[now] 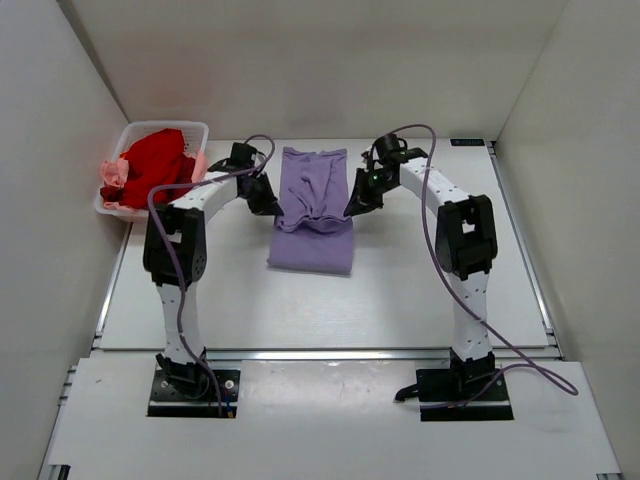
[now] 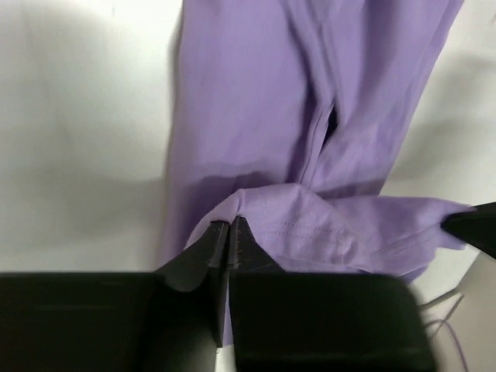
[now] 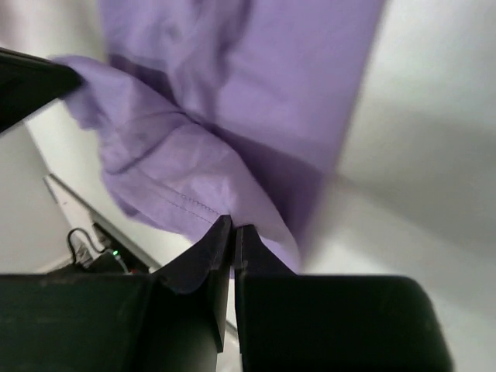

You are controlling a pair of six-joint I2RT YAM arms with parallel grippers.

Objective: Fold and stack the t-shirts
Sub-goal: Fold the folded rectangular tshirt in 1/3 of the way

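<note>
A lavender t-shirt lies lengthwise in the middle of the table. Part of it is lifted and doubled over between the two grippers. My left gripper is at its left edge, jaws shut on a pinch of the purple cloth at the fingertips. My right gripper is at the shirt's right edge, shut on the stitched hem of the same shirt. A red t-shirt and a pale pink t-shirt lie bunched in the basket.
A white plastic basket stands at the table's far left corner, close behind the left arm. White walls enclose the table on the left, back and right. Purple cables hang from both arms.
</note>
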